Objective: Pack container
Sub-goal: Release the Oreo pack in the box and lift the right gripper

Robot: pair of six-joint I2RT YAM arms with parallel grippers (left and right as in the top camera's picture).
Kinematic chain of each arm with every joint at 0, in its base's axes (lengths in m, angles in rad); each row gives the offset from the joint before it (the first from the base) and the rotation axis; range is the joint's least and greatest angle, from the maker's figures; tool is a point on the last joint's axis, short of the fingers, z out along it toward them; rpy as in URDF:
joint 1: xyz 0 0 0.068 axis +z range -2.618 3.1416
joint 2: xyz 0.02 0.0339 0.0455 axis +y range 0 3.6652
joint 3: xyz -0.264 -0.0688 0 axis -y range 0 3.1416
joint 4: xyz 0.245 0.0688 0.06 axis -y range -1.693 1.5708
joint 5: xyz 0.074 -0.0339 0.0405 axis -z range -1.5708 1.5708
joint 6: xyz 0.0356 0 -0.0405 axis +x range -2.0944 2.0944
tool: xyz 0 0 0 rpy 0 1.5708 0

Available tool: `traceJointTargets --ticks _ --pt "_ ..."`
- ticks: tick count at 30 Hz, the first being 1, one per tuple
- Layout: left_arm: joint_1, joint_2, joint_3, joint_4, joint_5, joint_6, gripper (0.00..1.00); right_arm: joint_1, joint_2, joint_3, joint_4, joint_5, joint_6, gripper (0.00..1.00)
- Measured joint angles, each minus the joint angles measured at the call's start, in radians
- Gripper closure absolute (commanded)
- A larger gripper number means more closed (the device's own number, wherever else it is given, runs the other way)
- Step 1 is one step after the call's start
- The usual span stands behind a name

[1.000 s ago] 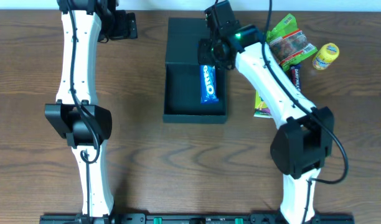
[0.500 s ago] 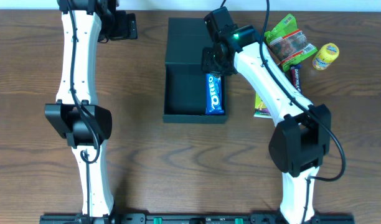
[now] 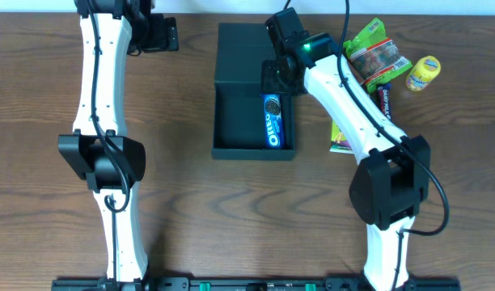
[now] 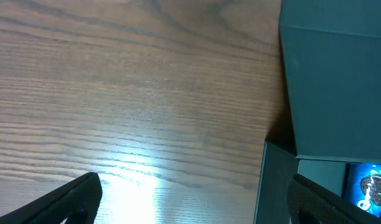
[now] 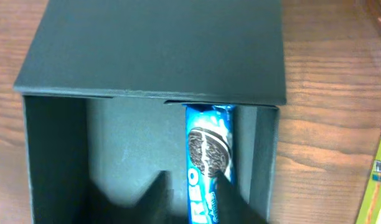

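The container (image 3: 234, 121) is a dark box lying open mid-table, its flap lid (image 3: 241, 52) folded back towards the far side. A blue Oreo packet (image 3: 272, 123) lies inside along the right wall, also seen in the right wrist view (image 5: 209, 143). My right gripper (image 3: 278, 81) hovers over the box's far right corner; its fingers (image 5: 193, 199) stand apart above the packet, gripping nothing. My left gripper (image 3: 162, 34) is far left of the box, open wide (image 4: 197, 211) over bare wood, with the container (image 4: 333, 81) at its right.
Right of the box lie other snacks: a green bag (image 3: 375, 47), a yellow tub (image 3: 423, 73), a dark bar (image 3: 385, 99) and a flat green packet (image 3: 340, 139). The right arm reaches over them.
The Oreo packet slid from the box's upper right down along the right wall and turned slightly. The right fingers have drawn closer together. The left arm is still.
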Motion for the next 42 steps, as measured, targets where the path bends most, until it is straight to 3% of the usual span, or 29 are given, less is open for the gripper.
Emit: traceJointTargets --ticks 15,22,31,38,42 --pt "0.0 0.0 0.0 0.01 0.0 0.0 0.04 0.071 0.217 -0.002 0.004 -0.009 -0.052 0.98" --pt "0.0 0.0 0.0 0.01 0.0 0.0 0.05 0.074 0.221 -0.003 -0.074 0.179 0.022 0.98" --pt "0.0 0.0 0.0 0.01 0.0 0.0 0.05 0.073 0.221 0.027 -0.08 0.161 -0.004 0.99" --pt "0.0 0.0 0.0 0.01 0.0 0.0 0.05 0.031 0.124 0.125 0.014 0.111 -0.111 0.98" --pt "0.0 0.0 0.0 0.01 0.0 0.0 0.05 -0.095 -0.01 0.166 0.08 0.108 -0.165 0.99"
